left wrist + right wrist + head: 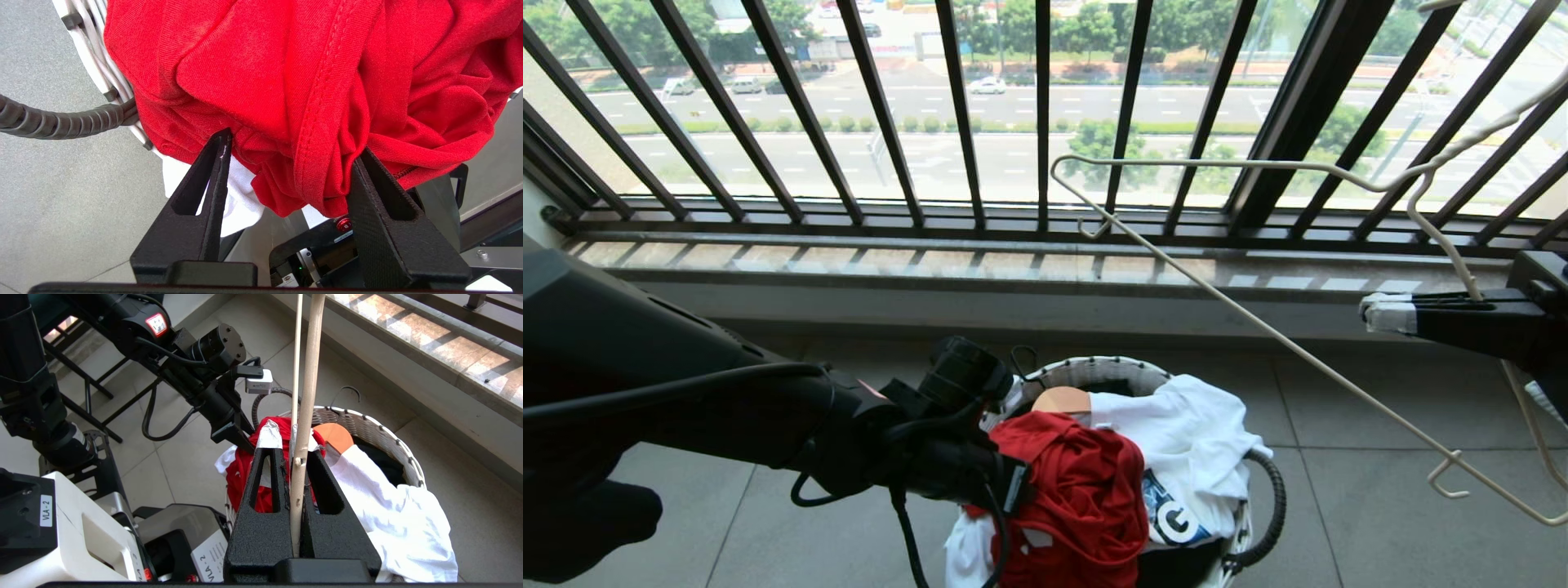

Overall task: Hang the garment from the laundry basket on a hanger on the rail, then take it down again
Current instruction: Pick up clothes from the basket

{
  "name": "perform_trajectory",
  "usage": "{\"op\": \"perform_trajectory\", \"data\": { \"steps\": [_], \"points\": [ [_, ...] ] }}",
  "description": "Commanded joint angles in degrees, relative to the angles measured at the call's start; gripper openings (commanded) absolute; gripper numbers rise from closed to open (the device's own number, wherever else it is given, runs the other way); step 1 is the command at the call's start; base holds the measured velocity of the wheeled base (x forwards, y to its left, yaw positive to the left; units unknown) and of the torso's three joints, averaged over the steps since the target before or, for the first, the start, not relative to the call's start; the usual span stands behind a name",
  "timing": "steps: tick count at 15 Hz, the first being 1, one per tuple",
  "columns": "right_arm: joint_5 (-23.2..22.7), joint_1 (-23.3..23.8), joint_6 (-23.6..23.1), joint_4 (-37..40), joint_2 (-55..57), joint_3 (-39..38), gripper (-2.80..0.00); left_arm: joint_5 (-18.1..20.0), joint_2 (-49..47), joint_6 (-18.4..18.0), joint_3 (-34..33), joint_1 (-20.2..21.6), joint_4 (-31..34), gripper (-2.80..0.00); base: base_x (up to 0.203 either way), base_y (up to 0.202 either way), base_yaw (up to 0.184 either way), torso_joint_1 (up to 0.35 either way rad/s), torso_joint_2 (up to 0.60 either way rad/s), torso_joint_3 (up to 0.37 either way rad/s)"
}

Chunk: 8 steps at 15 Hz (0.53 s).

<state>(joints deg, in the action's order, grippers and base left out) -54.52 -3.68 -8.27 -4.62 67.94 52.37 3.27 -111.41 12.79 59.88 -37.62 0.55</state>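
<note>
The red garment (1086, 498) lies bunched on top of the laundry basket (1094, 371) on the tiled floor. My left gripper (294, 142) is down at its near side. The jaws stand open around a hanging fold of the red garment (286, 81), with both tips against the cloth. To the right and higher, my right gripper (1376, 314) is shut on the off-white wire hanger (1258, 322), which slants across in front of the window. In the right wrist view the hanger (304, 396) stands clamped between the fingers, above the basket (367, 424). The rail is out of view.
A white shirt with a dark print (1192, 441) fills the basket's right half, and a rounded orange piece (1062, 400) pokes out behind the red cloth. A black railing (1045, 106) and a stone ledge (1013, 269) stand just beyond. My own base (81, 522) is beside the basket.
</note>
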Motion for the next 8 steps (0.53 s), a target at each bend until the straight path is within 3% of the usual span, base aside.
{"op": "perform_trajectory", "data": {
  "steps": [1, 4, 5, 8],
  "points": [
    [-0.3, 0.1, -0.1, 0.0, 0.1, 0.0, -2.8, -1.9, -0.5, 0.0, 0.2, -0.3, 0.1, -2.8, 0.0, 0.0, 0.0, 0.0, 0.0, 0.0],
    [-0.3, 0.2, -0.1, 0.0, 0.1, 0.0, -2.8, -5.4, 2.9, -0.2, -1.0, -4.1, 2.4, -2.8, 0.0, 0.0, 0.0, 0.0, 0.0, 0.0],
    [-0.3, 0.3, -0.1, 0.0, 0.1, 0.0, -2.8, -7.5, 3.5, -0.3, -0.9, -5.7, 6.3, -2.8, 0.0, 0.0, 0.0, 0.0, 0.0, 0.0],
    [-0.3, 0.3, -0.1, 0.0, 0.1, 0.0, -2.8, -8.8, 4.7, -0.2, 1.8, -9.8, 18.3, -2.8, 0.0, 0.0, 0.0, 0.0, 0.0, 0.0]
  ]
}}
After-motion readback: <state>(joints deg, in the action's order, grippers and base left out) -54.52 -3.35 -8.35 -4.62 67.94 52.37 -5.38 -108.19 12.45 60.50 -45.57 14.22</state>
